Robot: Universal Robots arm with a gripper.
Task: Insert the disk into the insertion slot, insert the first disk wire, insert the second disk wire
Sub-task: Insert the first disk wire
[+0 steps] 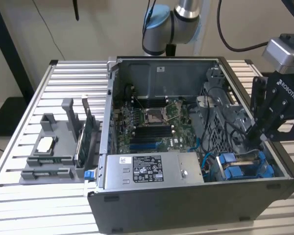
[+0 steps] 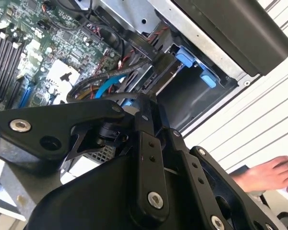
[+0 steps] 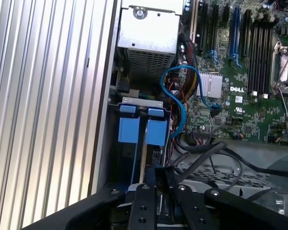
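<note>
The disk sits in its blue carrier (image 1: 229, 164) down in the insertion slot (image 1: 262, 170), at the front corner of the open case on the exterior view's right. In the first wrist view two blue carrier tabs (image 3: 129, 129) stand side by side in the bay. My gripper (image 1: 252, 139) reaches down into the case just above this bay. Its fingers (image 3: 150, 178) are shut on a black disk wire (image 3: 201, 158) that loops away over the metal cage. In the second wrist view a black connector (image 2: 163, 61) lies just beyond the fingertips, next to the blue frame (image 2: 192, 63).
A grey labelled power-supply box (image 1: 147, 169) fills the case's front. The motherboard (image 1: 152, 122) lies behind it, with a blue cable (image 3: 180, 91) looping nearby. A grey parts holder (image 1: 54, 152) stands on the slatted table (image 1: 34, 205). A person's hand (image 2: 269, 175) is beyond the table's edge.
</note>
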